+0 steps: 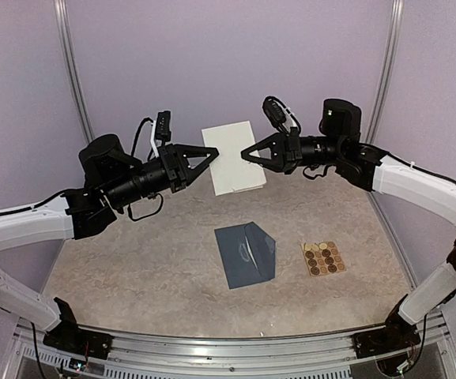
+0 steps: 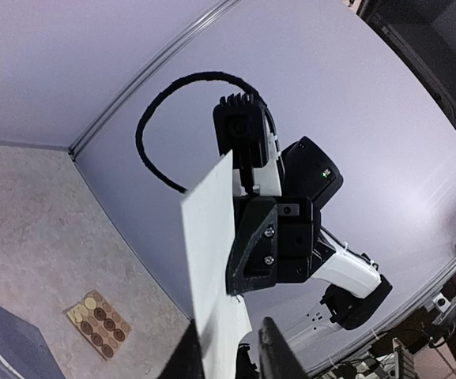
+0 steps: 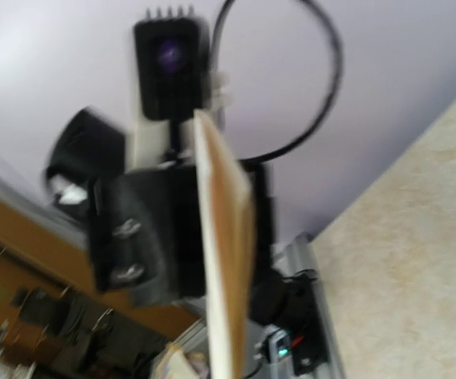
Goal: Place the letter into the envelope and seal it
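The white letter (image 1: 234, 158) hangs upright in the air above the far part of the table, between my two grippers. My right gripper (image 1: 244, 155) is shut on its right edge. My left gripper (image 1: 212, 154) is at its left edge; in the left wrist view the letter (image 2: 212, 253) passes between my left fingers (image 2: 279, 351), which stand a little apart, with a gap beside the sheet. The right wrist view is blurred and shows the letter (image 3: 224, 260) edge-on. The slate-blue envelope (image 1: 246, 254) lies flat on the table below, flap open.
A tan sheet of round brown stickers (image 1: 323, 258) lies right of the envelope and shows in the left wrist view as the sticker sheet (image 2: 99, 324). Lilac walls enclose the table on three sides. A metal rail (image 1: 228, 347) runs along the near edge.
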You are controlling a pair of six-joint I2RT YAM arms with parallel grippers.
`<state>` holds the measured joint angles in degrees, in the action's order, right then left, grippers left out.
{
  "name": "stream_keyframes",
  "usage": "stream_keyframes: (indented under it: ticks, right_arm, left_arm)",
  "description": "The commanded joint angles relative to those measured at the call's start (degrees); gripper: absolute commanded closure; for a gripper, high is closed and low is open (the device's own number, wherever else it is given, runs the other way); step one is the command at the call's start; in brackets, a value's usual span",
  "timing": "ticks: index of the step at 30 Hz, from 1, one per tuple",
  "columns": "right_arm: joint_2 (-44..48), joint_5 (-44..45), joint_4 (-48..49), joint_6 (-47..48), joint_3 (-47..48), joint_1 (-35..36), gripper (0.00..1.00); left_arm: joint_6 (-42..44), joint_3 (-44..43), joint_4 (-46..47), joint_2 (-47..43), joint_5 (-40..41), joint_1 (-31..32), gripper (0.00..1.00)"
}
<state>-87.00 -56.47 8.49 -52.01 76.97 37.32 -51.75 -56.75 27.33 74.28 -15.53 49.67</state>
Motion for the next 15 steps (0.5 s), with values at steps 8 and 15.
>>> stream_keyframes:
  ticks: [8,15]
  right_arm:
    - [0.38,16.66,-31.35,13.88,-1.1,-4.16,1.0]
    - [-1.77,26.22,-39.39,18.75,-6.68,-4.32,1.0]
  left_arm:
    - [-4.14,0.07,-23.32,3.14,11.17,0.87,0.37]
    - [-9.13,2.33,-27.16,10.24,10.52,0.87,0.38]
